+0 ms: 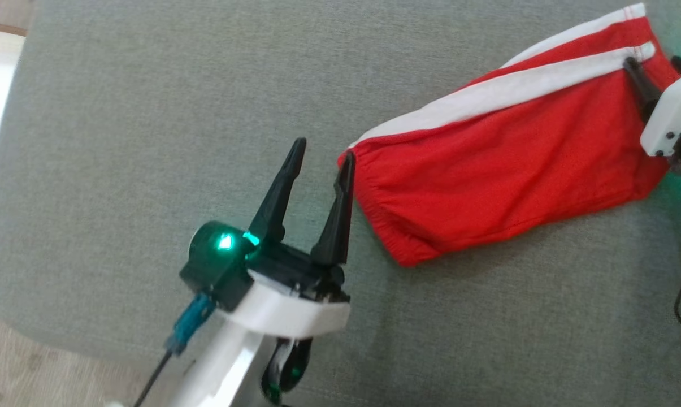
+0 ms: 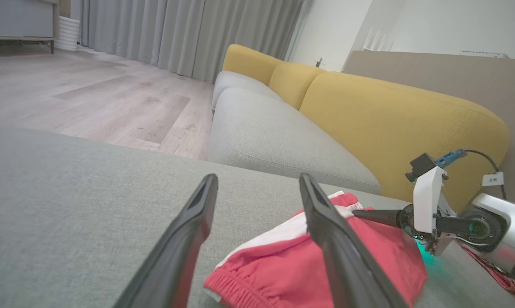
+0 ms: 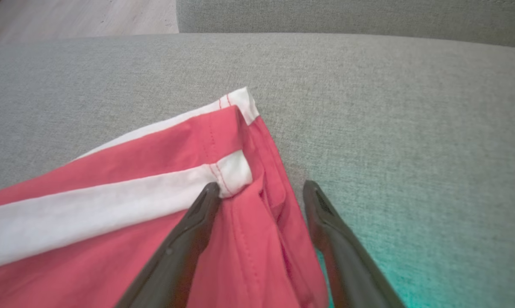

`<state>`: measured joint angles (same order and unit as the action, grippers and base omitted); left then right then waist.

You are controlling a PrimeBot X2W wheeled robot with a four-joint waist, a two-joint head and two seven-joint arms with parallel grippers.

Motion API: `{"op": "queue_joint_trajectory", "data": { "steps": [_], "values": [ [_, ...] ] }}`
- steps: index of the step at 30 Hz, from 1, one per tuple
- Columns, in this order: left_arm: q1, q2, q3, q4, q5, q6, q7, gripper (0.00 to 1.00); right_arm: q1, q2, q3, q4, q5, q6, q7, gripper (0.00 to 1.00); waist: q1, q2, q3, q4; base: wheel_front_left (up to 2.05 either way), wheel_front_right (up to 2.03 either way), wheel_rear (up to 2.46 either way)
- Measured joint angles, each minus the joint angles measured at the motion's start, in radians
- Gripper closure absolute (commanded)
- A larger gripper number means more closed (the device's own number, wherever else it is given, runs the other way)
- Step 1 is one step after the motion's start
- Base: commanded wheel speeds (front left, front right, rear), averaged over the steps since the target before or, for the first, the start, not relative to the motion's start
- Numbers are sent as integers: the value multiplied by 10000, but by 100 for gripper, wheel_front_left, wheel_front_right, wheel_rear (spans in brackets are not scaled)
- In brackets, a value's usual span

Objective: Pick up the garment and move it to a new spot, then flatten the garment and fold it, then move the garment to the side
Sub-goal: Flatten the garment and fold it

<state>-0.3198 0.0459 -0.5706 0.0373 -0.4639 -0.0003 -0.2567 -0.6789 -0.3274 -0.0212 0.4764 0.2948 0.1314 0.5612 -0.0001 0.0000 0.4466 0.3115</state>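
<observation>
While L claw [image 1: 324,150] & R claw [image 3: 261,186] gape released, shorts [image 1: 487,169] run diagonally, waistband [image 1: 374,217] twd L claw.

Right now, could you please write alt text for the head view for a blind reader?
Red shorts with white stripes lie flat on a grey cushion. The open left gripper sits beside their elastic end; the open right gripper straddles the far hem.
</observation>
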Motion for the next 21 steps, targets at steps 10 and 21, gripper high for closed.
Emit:
{"op": "queue_joint_trajectory", "data": {
  "steps": [10, 21],
  "values": [
    [1272, 2, 382, -568, 895, -13, 0, 0, -276, 359, -303, 928, 109, 0, -341, 100, 2, 0, -280, 249, 0, 0, 0],
    [2255, 12, 1584, -209, 1411, -360, 0, 0, 932, 598, -1150, 1490, 1037, 0, -1381, 100, 0, 0, -1424, -429, 0, 0, 0]
  ]
}}
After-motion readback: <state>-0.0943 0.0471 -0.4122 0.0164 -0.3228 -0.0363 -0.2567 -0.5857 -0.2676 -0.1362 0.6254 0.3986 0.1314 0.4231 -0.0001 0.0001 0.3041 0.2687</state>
